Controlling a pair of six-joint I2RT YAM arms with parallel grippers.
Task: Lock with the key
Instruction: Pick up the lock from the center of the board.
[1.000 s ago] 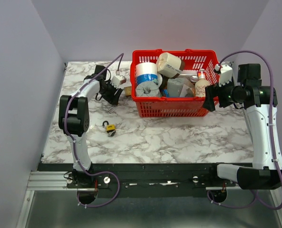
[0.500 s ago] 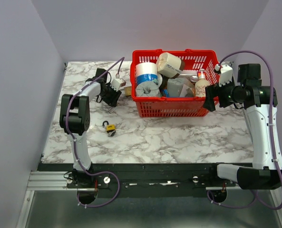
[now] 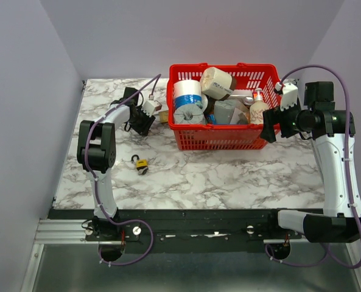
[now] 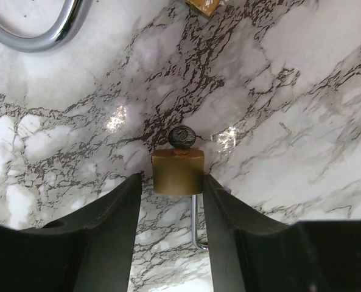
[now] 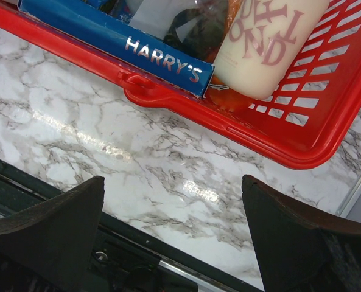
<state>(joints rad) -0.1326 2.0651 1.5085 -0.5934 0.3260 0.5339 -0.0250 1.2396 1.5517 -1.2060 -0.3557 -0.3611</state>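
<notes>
Marble [image 4: 290, 91], wrist-view only: padlock [image 4: 178, 172] between left fingers [image 4: 107, 237]

My overhead camera sits above and behind the arm bases, looking down on the whole surface [image 3: 229, 176] from far off. The left wrist camera hangs close over the marble, facing down past the left end effector [image 4: 171, 180]. The right wrist camera looks closely at the red basket [image 5: 271, 149] wall and the marble beside it — the overhead view shares both.
</notes>
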